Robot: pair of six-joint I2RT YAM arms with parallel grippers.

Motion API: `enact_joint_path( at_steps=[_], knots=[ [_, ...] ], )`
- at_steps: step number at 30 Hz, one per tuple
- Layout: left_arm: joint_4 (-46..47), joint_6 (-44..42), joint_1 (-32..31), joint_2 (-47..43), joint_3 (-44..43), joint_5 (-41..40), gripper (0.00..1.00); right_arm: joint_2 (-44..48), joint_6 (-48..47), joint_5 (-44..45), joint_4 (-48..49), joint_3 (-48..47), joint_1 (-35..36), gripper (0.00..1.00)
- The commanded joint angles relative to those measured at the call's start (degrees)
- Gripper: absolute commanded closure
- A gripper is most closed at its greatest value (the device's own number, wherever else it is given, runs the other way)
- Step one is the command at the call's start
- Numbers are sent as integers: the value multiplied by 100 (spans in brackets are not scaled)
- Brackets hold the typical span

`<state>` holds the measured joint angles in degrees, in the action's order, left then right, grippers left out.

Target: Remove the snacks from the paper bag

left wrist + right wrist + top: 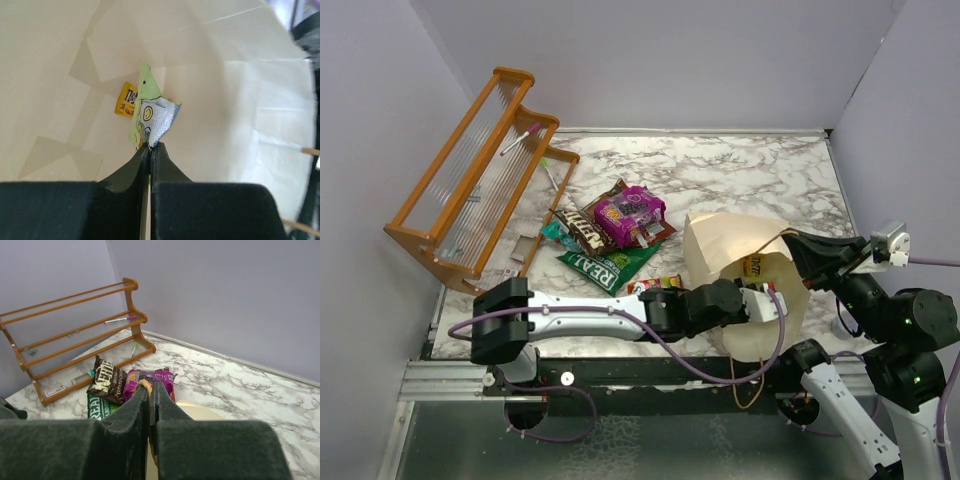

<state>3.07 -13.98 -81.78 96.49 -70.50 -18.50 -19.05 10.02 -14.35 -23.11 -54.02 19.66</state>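
Top camera looks down; left wrist view sits inside paper bag [240,100].

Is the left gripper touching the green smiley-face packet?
Touching. In the left wrist view, the left gripper is pinched shut on the bottom edge of the green smiley-face packet inside the paper bag.

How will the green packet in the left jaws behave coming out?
Likely floppy: the green packet is creased and folded above the shut jaws. Probably light, thin foil. Glossy and pinched only at its edge, it might slip if it drags on the paper bag wall.
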Motion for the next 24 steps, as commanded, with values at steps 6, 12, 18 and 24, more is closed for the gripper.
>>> enact_joint_path(
  at_steps=[6, 12, 18, 24],
  knots=[
    [-334, 349, -110, -1332, 388, 1091, 100, 83, -146, 204, 146, 112, 2, 98],
    [-453, 342, -111, -2368, 625, 1224, 100, 75, -152, 231, 148, 139, 3, 98],
    [-465, 378, -108, -3513, 957, 747, 100, -2, -223, 252, 158, 97, 3, 97],
    [-612, 612, -83, -4027, 1375, -1169, 100, -4, -206, 225, 174, 118, 4, 98]
  ],
)
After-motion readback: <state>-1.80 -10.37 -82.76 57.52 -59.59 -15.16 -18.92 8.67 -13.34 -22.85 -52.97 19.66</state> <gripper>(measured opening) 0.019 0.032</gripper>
